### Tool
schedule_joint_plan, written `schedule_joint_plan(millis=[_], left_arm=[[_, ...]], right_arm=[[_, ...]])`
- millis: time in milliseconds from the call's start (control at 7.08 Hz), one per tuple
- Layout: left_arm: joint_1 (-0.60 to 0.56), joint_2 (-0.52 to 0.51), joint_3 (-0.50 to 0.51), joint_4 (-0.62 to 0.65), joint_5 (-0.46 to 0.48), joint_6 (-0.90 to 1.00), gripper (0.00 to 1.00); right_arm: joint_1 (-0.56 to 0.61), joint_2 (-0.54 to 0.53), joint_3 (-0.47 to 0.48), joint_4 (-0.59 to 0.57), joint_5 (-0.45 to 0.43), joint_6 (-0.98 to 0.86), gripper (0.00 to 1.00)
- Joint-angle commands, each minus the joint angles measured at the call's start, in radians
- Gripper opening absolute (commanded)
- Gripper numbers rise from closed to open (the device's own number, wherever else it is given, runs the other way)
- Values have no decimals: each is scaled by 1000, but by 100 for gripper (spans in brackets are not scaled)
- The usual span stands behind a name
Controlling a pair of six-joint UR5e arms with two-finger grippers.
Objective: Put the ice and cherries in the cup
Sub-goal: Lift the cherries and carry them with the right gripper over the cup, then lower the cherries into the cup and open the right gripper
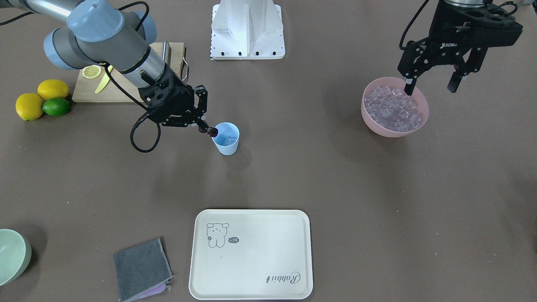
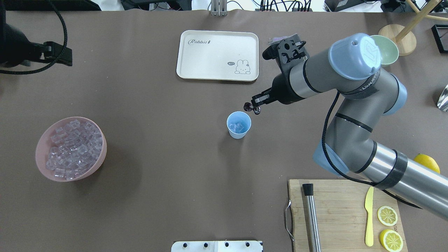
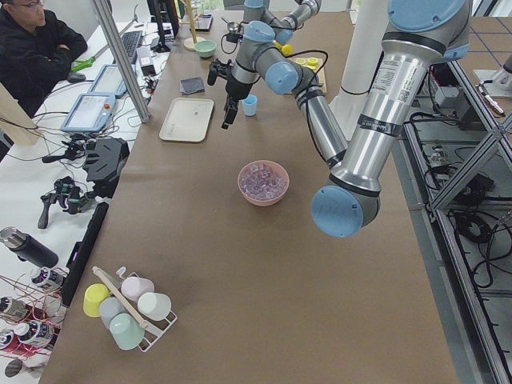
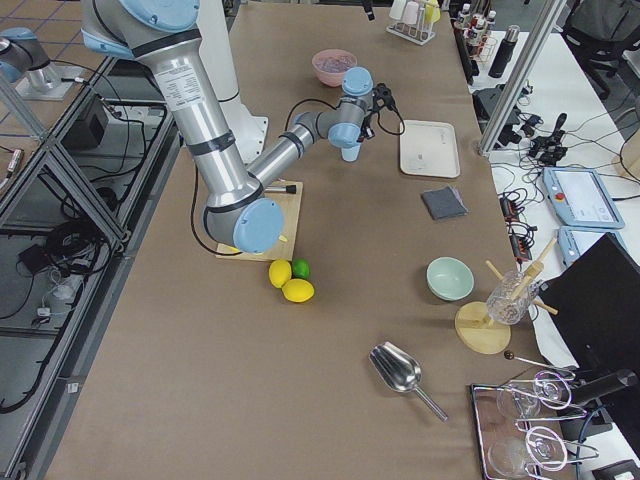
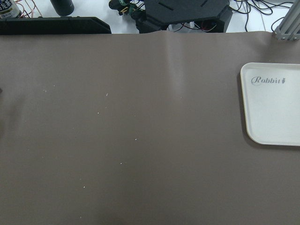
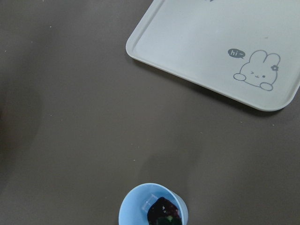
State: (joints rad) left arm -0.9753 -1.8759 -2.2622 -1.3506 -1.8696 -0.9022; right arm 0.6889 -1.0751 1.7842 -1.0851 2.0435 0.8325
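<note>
Right hand point(image 1: 204, 127) is pinched narrow on the cherries point(image 1: 211, 132). In the front view they hang at the tip, right at the robot's-right side of the rim of the cup point(image 1: 226, 138). Left hand point(image 1: 432, 87) hangs spread wide and empty off to the side of the pink bowl point(image 1: 377, 126) of ice point(image 1: 392, 109), well apart from the cup, so the right arm is clearly the nearer one. Overhead: right hand point(image 2: 257, 104) comes in from the right. The cherries point(image 2: 249, 105) sit just off the rim of the cup point(image 2: 239, 125) on its far-right side, not centred over the mouth. The pair's long axis lies roughly level, about along that rim edge. The cup stands upright, mouth up, with a few ice point(image 2: 238, 128) cubes already inside. The tray point(image 2: 217, 56) is beyond it on the counter point(image 2: 157, 105). Left side view: the cup point(image 3: 250, 105) is far down the counter and too small to add anything. Right side view: same, the cup point(image 4: 350, 152) sits by the far end of the near arm. Left wrist view: only bare counter and a tray corner, no hand visible. Right wrist view: the dark cherries point(image 6: 161, 212) overlap the cup point(image 6: 136, 206) mouth at the bottom edge. Fingers can't be seen here. Judgement: it needs a short shift toward the cup centre before release, otherwise the cherries could clip the rim.
</note>
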Motion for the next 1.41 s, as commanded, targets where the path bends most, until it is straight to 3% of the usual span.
schedule_joint_plan(millis=[0,141,565,1271], left_arm=[[-38,126,-23,-45,-29,168,98],[-51,189,-8,-127,-30,178,98],[-65,179,43,-156,-31,180,98],[-74,182,43,-156,-31,180,98]], right_arm=[[-46,23,24,-50,-72,40,0],[-77,21,24,-52,-119,46,0],[-172,9,14,-53,-226,46,0],[-163,21,12,-99,-221,45,0]])
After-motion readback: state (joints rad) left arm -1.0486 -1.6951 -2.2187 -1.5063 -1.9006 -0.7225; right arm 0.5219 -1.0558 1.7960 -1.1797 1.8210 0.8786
